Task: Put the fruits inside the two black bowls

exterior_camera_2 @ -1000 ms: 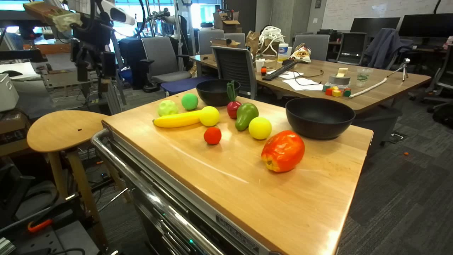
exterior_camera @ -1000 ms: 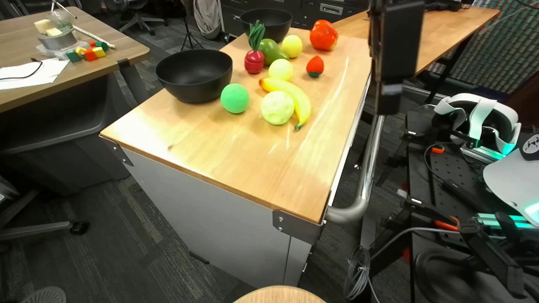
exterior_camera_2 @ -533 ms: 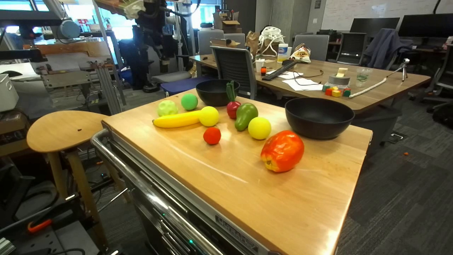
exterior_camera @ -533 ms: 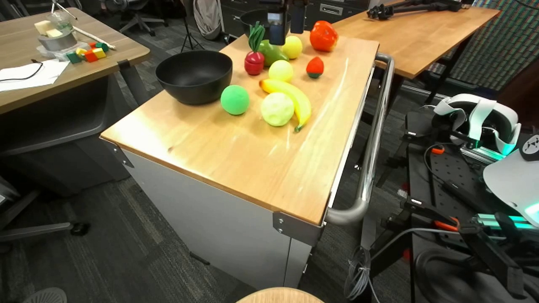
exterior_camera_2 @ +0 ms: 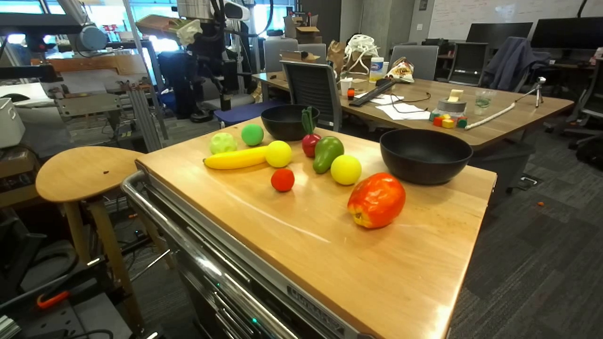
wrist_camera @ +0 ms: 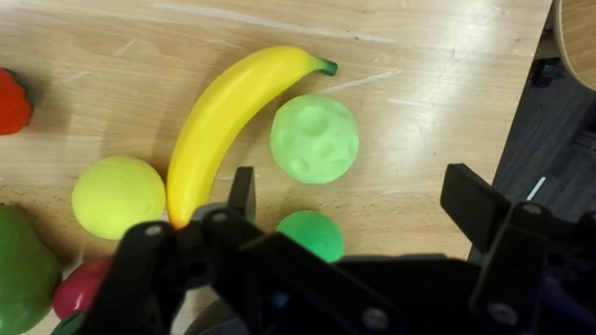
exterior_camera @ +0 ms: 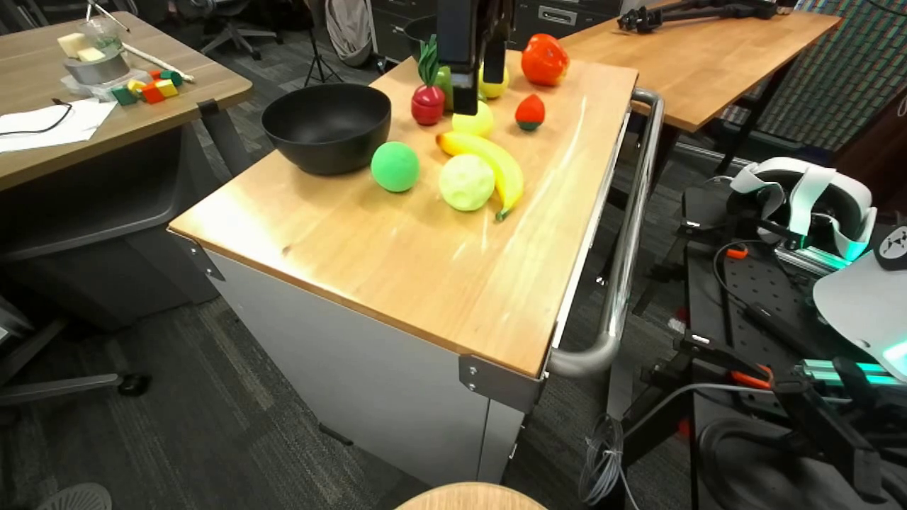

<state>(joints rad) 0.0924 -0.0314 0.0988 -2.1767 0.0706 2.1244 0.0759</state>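
Fingers [wrist_camera: 471, 208] spread wide, holding nothing, hang higher than the banana [wrist_camera: 214, 126], which will probably prove light, stiff and slick: best pinched across its middle.

Tabletop [exterior_camera_2: 414, 268] slantwise in both exterior views, wrist view close, downward.

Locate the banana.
In the wrist view, the banana lies mostly left of centre, between a yellow ball and the dimpled pale-green ball.
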